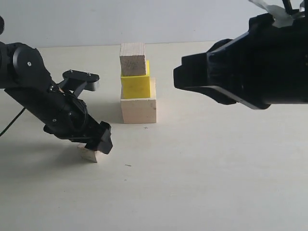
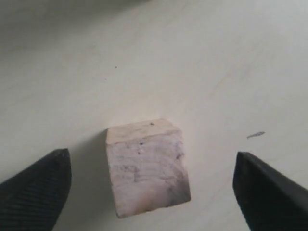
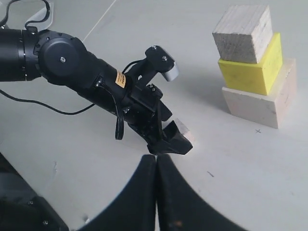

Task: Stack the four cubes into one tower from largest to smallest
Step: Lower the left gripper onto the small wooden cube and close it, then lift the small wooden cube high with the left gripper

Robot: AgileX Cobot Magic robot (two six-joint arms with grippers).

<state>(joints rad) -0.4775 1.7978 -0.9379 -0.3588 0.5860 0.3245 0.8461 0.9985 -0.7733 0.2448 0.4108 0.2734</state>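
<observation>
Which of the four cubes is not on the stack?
The smallest pale wooden cube, alone on the table, inside the open left gripper; the others are stacked.

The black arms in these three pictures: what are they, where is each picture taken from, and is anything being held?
They are two robot arms, each ending in a pinching tool. One picture looks at the whole pale table from outside. The other two come from cameras on each arm's wrist. On the table stands a stack: a large pale wooden cube, a bright yellow cube on it, and a layered-grain wooden cube on top. A small pale wooden cube lies apart on the table. The left tool is open, its fingers either side of that small cube without touching it. The right tool is shut and empty, raised beside the stack.
</observation>
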